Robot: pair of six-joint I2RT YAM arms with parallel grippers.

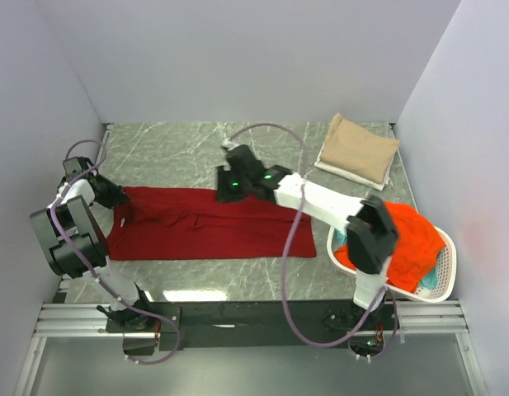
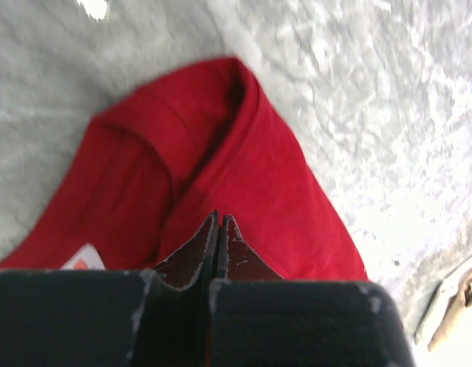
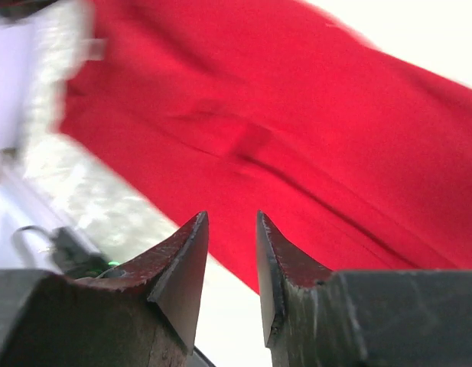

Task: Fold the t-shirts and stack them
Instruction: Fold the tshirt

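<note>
Top external view: dark red shirt [image 1: 209, 227] lies spread flat across the middle of the table [image 1: 172, 153].
Left gripper [image 2: 219, 225]: my fingers are pressed together at the shirt's left end; I cannot tell whether cloth is pinched.
Right gripper [image 3: 232, 225]: my jaws stand apart, nothing between them, over the shirt's far edge.
Tan shirt [image 1: 359, 150]: folded, far right corner.
Orange shirt [image 1: 411, 235]: in the basket [image 1: 445, 276], near right corner.

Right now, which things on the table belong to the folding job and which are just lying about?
Job:
dark red shirt, spread out
folded tan shirt
orange shirt and teal cloth, both in the white basket

Lying about:
white basket itself
</note>
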